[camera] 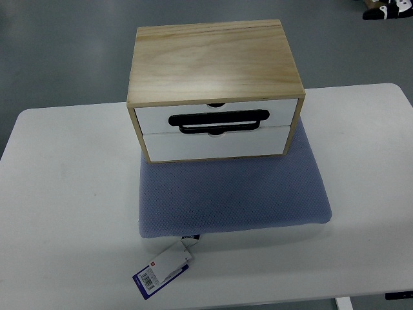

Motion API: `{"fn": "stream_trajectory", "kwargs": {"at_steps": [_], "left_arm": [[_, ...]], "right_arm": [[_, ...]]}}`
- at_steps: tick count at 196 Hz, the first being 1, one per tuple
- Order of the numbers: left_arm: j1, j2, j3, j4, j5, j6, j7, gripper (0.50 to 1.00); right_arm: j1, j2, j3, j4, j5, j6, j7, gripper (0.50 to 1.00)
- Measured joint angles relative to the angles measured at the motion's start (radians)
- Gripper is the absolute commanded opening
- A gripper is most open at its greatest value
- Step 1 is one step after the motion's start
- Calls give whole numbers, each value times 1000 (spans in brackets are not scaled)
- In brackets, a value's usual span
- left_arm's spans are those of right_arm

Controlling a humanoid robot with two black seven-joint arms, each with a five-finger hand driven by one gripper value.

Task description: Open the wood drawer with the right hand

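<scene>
Two white drawers sit shut in the wooden box, which I see resting on a blue cushion on the white table. Of my hands, only part of the right one shows from above, so I cannot tell their fingers.

A white table fills most of the view over a grey floor. On it lies a blue-grey textured cushion, and a white and blue tag (bearing a barcode) trails from the cushion's near edge onto the tabletop. My right hand is in the air at the top right corner, partly cut off.
</scene>
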Motion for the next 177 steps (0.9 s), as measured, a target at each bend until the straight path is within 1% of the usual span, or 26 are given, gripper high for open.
{"fn": "stream_trajectory", "kwargs": {"at_steps": [27,54,75,101,121,136,164,177], "left_arm": [[0,0,0,0,0,0,0,1000],[0,0,0,0,0,0,0,1000],[0,0,0,0,0,0,0,1000],[0,0,0,0,0,0,0,1000],[0,0,0,0,0,0,0,1000],[0,0,0,0,0,0,0,1000],[0,0,0,0,0,0,0,1000],[0,0,0,0,0,0,0,1000]], "right_arm": [[-2,-26,0,96,-4,0,0,952],[-4,-32,-8,224,-74,0,-1,952],[-4,-2,-15,285,-159,0,-7,952],[-9,60,-23,311,-236,0,-22,952],[-10,111,-49,327,-291,0,-59,952],[-6,148,-76,332,-312,0,-100,952],[15,188,-108,333,-319,0,-178,952],[28,204,-112,333,-319,0,-195,952]]}}
